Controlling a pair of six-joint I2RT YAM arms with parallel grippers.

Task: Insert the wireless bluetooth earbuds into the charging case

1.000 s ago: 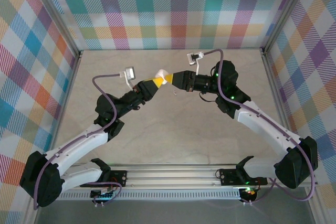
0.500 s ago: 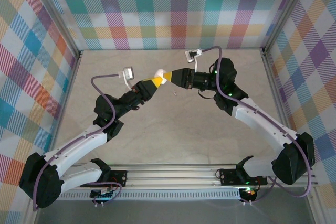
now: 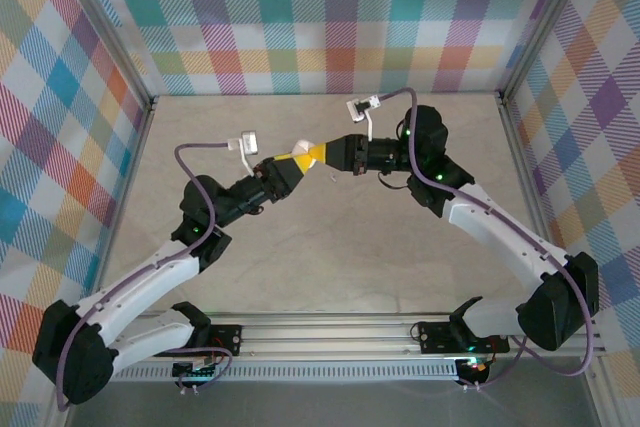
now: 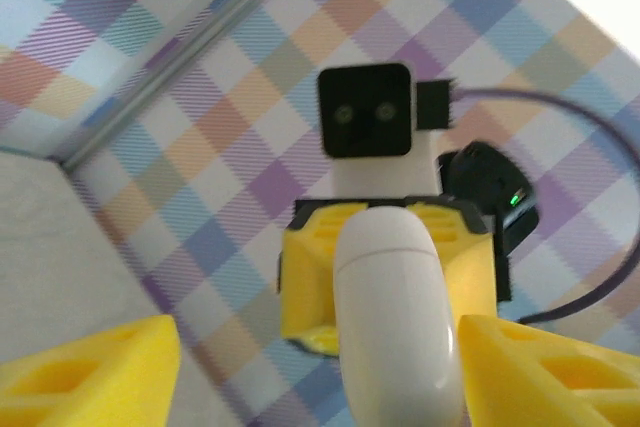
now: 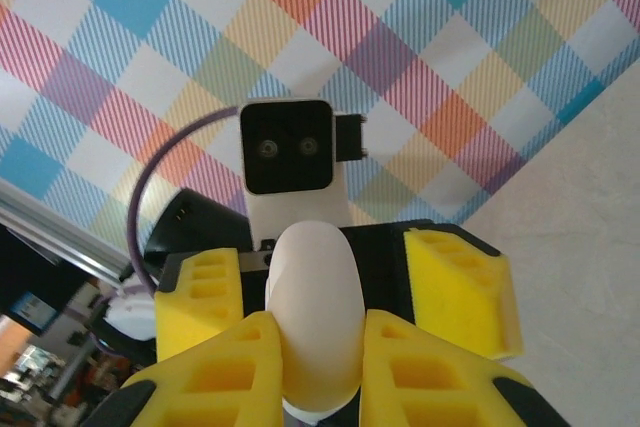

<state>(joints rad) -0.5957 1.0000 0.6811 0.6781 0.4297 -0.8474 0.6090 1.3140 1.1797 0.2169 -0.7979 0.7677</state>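
Note:
The charging case (image 3: 303,146) is a white glossy pebble, lid closed, held in the air above the middle of the table where both arms meet. My right gripper (image 3: 316,155) is shut on it. In the right wrist view its yellow fingers (image 5: 245,357) press both sides of the case (image 5: 312,307). My left gripper (image 3: 289,161) is open around the case's other end. In the left wrist view its fingers (image 4: 110,367) stand wide, with a clear gap on the left side of the case (image 4: 395,317). The earbuds are out of view.
The beige table (image 3: 330,247) lies below the raised grippers, walled by plaid panels (image 3: 330,17) and aluminium posts at the left, right and back. Each wrist camera faces the other: the right one (image 4: 365,112), the left one (image 5: 288,147).
My left gripper has opened off the case. My right gripper has closed tighter on it. Both wrists have shifted slightly, and the case stays between them.

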